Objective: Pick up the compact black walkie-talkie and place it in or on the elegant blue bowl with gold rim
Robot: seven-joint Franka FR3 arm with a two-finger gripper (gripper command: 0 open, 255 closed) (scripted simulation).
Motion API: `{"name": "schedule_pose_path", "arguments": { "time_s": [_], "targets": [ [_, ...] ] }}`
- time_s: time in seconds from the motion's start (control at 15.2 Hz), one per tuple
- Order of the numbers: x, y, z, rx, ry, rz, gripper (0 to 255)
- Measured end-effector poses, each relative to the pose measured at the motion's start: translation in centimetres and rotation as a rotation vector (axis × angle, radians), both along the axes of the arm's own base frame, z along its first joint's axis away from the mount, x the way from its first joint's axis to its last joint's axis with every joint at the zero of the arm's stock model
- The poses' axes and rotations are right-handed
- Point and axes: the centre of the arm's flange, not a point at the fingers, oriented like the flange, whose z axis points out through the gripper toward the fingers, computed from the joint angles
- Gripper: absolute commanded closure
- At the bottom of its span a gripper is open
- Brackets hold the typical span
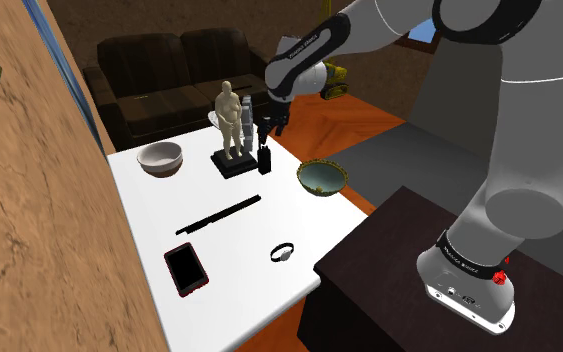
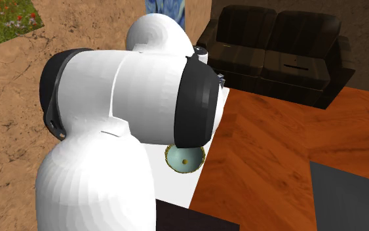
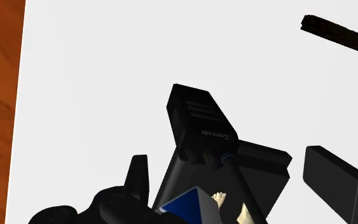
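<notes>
Gripper [image 1: 272, 127] hangs just above the walkie-talkie [image 1: 265, 160], jaws spread & gripping nothing. In wrist view the fingers [image 3: 138, 179] stand wide apart w/ no contact on it. Walkie-talkie is small, all black and boxy. It stands upright on the white table [image 1: 149, 215], right next to the statue's black base [image 1: 235, 167] on the shoulder view's right side, can't tell if touching. Wrist view shows its top end w/ a few ridges across, tiny pale lettering on one face & a long thin antenna at one corner. Statue [image 1: 230, 118] is a tan standing figure. A grey-white obj [image 1: 250, 115] is close beside it, can't tell what. Blue bowl [image 1: 322, 178] sits near the table edge, apart from the walkie-talkie toward the shoulder view's right. It has a gold rim & grey-blue inside. 2nd ext view has it just below the big white arm [image 2: 130, 98], w/ a small gold spot at its centre. Also on table: white bowl [image 1: 161, 158] to the shoulder view's left of the statue, thin black rod [image 1: 219, 213] mid-table, red-edged phone [image 1: 185, 268] w/ dark screen, small black band [image 1: 284, 252] nearer the stand [image 1: 389, 245]. Dark sofa [image 1: 169, 65] behind the table, wood floor [image 2: 268, 151] beside it
</notes>
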Motion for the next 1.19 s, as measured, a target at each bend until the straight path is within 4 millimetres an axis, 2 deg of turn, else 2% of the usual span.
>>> {"name": "schedule_pose_path", "arguments": {
  "time_s": [0.2, 0.59, 0.99, 1.06, 1.19],
  "targets": [
    [0.9, 0.3, -1.4, 0.003, -0.004, 0.008, 0],
    [1.3, 0.8, -4.4, 0.004, -0.004, 0.009, 0],
    [1.4, 0.9, -4.8, 0.004, -0.005, 0.009, 0],
    [1.4, 0.9, -4.8, 0.004, -0.005, 0.009, 255],
    [1.4, 0.9, -4.7, 0.004, -0.006, 0.009, 255]
  ]
}}
